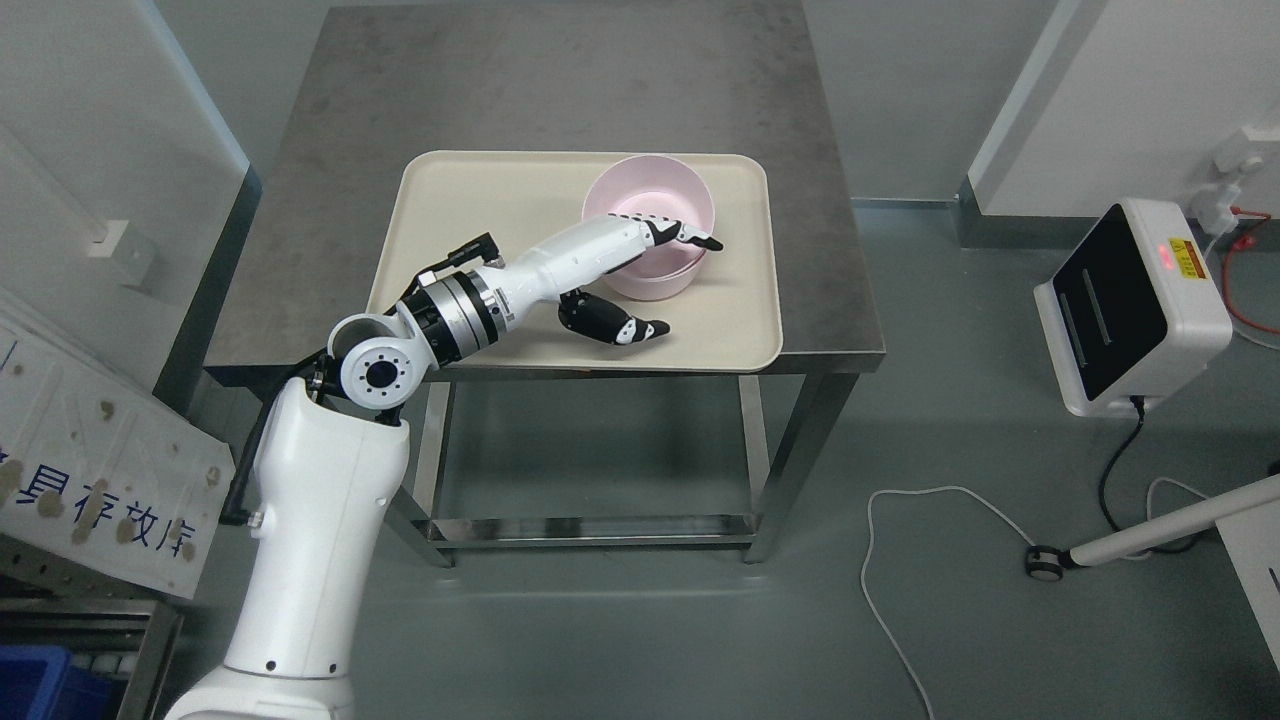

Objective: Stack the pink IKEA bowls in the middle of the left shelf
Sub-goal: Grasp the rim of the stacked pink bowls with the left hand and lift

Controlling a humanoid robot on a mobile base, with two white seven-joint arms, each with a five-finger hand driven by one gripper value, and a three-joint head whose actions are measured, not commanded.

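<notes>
Pink bowls (648, 225) are seen on the far right part of the beige tray (480, 200), on the steel table (500, 80); approx. two, nested, judged from a second rim inside, count not certain. Left hand (640, 270) is reached over the near rim: upper fingers (690, 238) laid over and into the bowl, thumb (625, 325) low outside, well apart. No clamp is shown yet. Task judged early: nothing lifted, grasp, carry and shelf placement all left. Shelf middle is not made out; only a rack corner (90, 640) at near left, cut off. Contact w/ bowl wall is hidden by the fingers. Right arm is not seen.
</notes>
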